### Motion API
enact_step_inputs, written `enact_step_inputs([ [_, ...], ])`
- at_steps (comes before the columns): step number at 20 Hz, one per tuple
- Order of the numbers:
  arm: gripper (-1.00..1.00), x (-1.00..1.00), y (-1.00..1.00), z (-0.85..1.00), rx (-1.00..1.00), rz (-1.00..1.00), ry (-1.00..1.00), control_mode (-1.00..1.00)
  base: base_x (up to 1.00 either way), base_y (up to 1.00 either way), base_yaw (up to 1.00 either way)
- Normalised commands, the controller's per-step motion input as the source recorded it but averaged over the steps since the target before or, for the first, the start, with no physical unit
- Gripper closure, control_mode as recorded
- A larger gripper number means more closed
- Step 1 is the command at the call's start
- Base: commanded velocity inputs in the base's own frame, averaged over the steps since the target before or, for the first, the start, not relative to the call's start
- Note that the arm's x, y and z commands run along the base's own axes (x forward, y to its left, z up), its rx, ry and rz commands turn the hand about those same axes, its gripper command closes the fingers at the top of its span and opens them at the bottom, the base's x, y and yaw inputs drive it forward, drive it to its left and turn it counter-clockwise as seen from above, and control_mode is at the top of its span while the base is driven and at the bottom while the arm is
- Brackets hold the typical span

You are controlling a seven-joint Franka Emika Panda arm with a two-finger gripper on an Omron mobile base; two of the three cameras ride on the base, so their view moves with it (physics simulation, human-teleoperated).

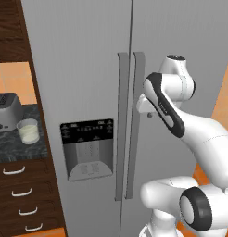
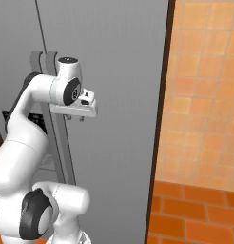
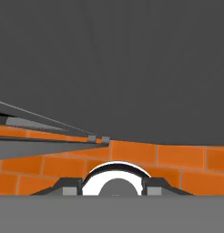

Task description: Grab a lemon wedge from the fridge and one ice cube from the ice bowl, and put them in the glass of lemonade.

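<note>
In front of the fridge (image 1: 88, 69), both of its 2 doors shut, the white arm reaches up so that its hand sits level with the upper part of the 2 long bar handles (image 1: 130, 125). The gripper (image 2: 75, 117) points down, close to the face of the right-hand door, just beside the right handle. Its fingers are wide apart, so the pincer is released; nothing is visibly held. To the left of the fridge, on the dark stone counter (image 1: 16, 148), stands the glass of lemonade (image 1: 28, 131), upright, just beside the silver toaster (image 1: 7, 111). To the right of the fridge is an orange tiled wall (image 2: 204, 95).
</note>
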Motion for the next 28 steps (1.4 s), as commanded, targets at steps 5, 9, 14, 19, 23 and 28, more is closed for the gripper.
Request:
enact_step_inputs([
  [5, -1.00, -0.04, 0.00, -0.03, 0.00, 0.00, 0.00, -1.00, 0.00, 0.00, 0.00],
  [9, -1.00, -0.33, 0.01, -0.15, 0.00, 0.00, 0.00, -1.00, 0.00, 0.00, 0.00],
  [14, -1.00, -0.76, 0.15, -0.06, 0.01, 0.00, -0.01, -1.00, 0.00, 0.00, 0.00],
  [19, -1.00, -0.31, 0.36, 0.00, 0.00, -0.04, -0.08, -1.00, 0.00, 0.00, 0.00],
  [23, -1.00, 0.00, 0.45, 0.00, 0.00, -0.15, -0.05, -1.00, 0.00, 0.00, 0.00],
  [28, -1.00, -0.07, 0.20, 0.00, 0.00, 0.01, -0.01, -1.00, 0.00, 0.00, 0.00],
])
